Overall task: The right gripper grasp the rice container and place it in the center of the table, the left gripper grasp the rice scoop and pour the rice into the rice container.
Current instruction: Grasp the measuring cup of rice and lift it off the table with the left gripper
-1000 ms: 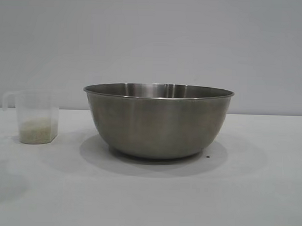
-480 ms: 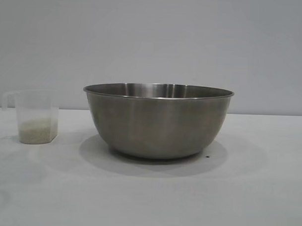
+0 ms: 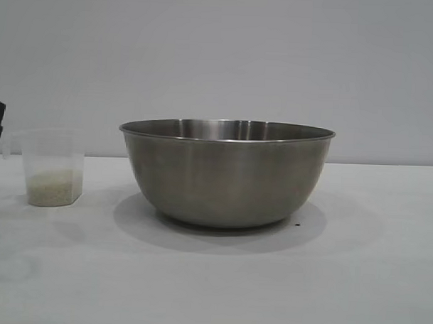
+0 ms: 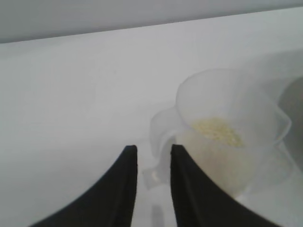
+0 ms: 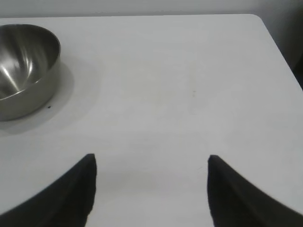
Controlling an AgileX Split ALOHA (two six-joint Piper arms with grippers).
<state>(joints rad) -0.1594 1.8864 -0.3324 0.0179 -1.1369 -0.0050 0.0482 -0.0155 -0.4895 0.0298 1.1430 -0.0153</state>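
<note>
The large round stainless-steel bowl (image 3: 226, 173) stands upright at the middle of the plain white table (image 3: 369, 281). To its left, apart from it, stands the small clear plastic measuring cup (image 3: 53, 168), upright, with a low heap of off-white rice (image 3: 54, 187) at its bottom. The black left gripper (image 4: 153, 153) is just beside the cup's side handle (image 4: 159, 130); its fingers stand narrowly apart and pinch nothing. The black right gripper (image 5: 151, 163) hangs over bare table right of the bowl, fingers spread wide.
</note>
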